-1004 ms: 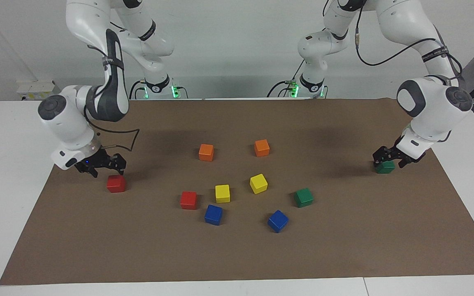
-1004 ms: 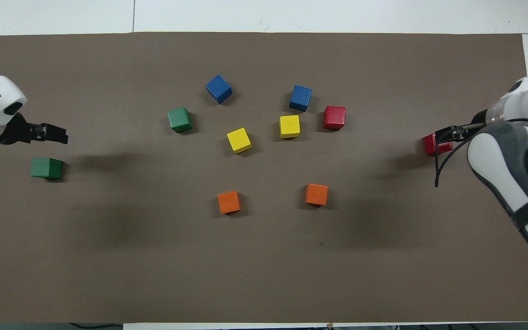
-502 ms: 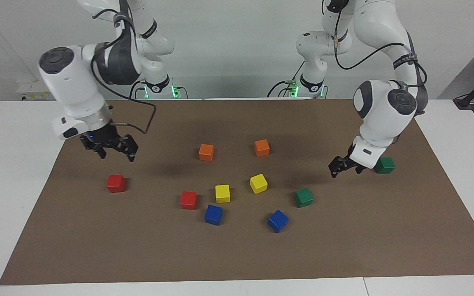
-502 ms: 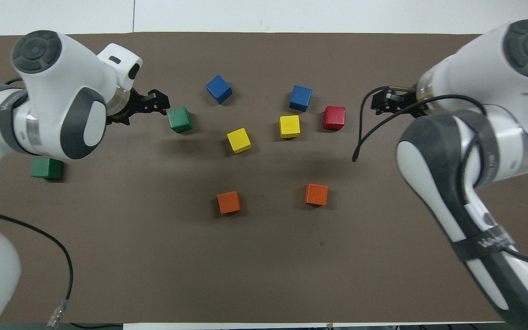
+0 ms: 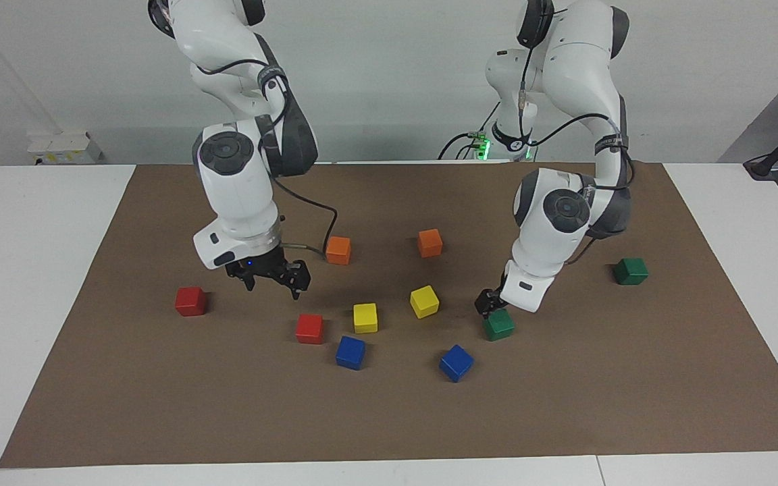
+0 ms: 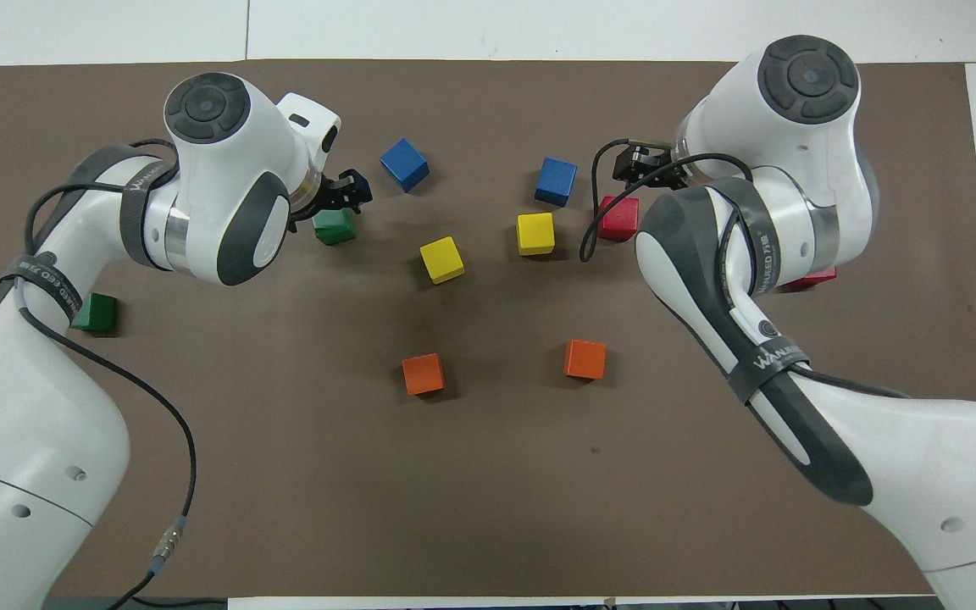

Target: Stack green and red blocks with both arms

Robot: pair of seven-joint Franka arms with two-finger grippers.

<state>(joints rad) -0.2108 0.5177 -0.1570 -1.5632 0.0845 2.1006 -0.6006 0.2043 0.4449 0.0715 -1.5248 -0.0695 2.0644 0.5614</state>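
1. In the overhead view the right arm's forearm covers most of the outer red block [image 6: 818,276], which lies toward the right arm's end of the brown mat [image 5: 389,418]; the facing view shows it whole [image 5: 190,301].
2. The left arm's wrist hides part of the inner green block [image 6: 335,227] from above.
3. The left gripper [image 5: 490,302] hangs low, right above that green block [image 5: 498,325]. Its jaws stand open, but most of it sits behind the wrist, so I cannot tell whether it touches.
4. The right gripper [image 5: 269,277] hovers above the inner red block [image 5: 309,329], jaws spread, holding nothing.
5. The outer green block [image 5: 631,271] sits alone toward the left arm's end.
6. Both arms bend steeply down over the mat's middle, wrists pointing at the worktop.
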